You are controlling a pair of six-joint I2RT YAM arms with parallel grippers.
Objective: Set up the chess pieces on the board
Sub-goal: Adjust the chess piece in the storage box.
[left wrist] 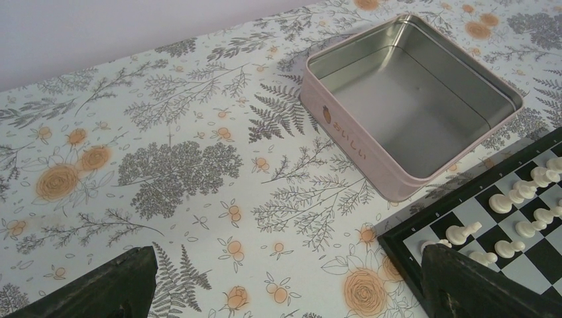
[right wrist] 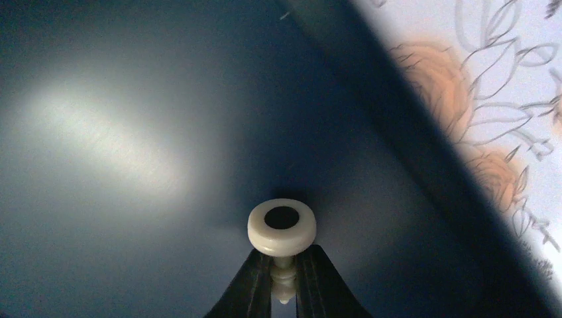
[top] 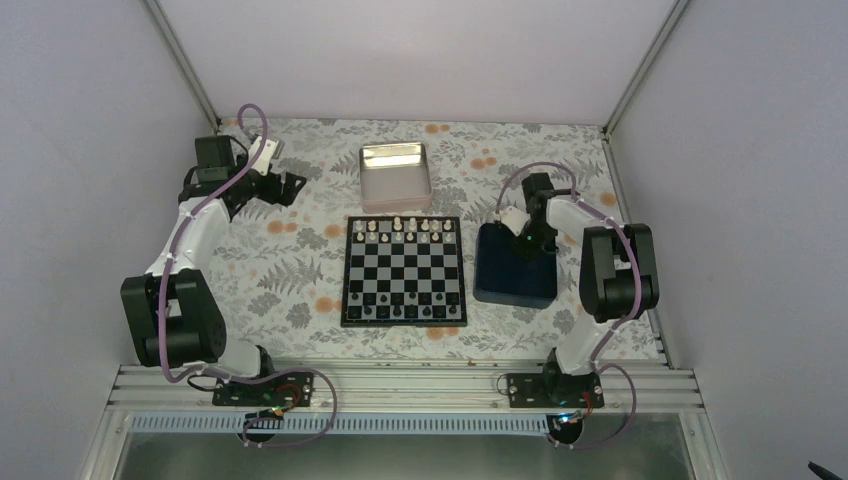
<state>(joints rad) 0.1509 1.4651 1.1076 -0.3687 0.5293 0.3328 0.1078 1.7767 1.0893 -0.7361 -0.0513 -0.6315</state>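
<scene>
right jaws pinched on the stem of one cream piece, a finger on each side and the piece's round base turned toward the wrist camera (a dark disc shows in its middle). the piece sits inside the dark blue tray; whether it touches the tray floor cannot be told. in the top view the right arm is folded at the elbow, with its wrist dipping steeply into that tray, which lies just right of the board.

left jaws spread wide, with nothing between them. their fingertips are at the lower corners of the wrist view, above the floral table. the left arm reaches to the far left of the table, wrist turned toward the metal tin, which stands just beyond the board's far edge.

the other cream pieces stand in the board's two far rows, and the dark pieces in its near rows. nothing stands between tray and board.
</scene>
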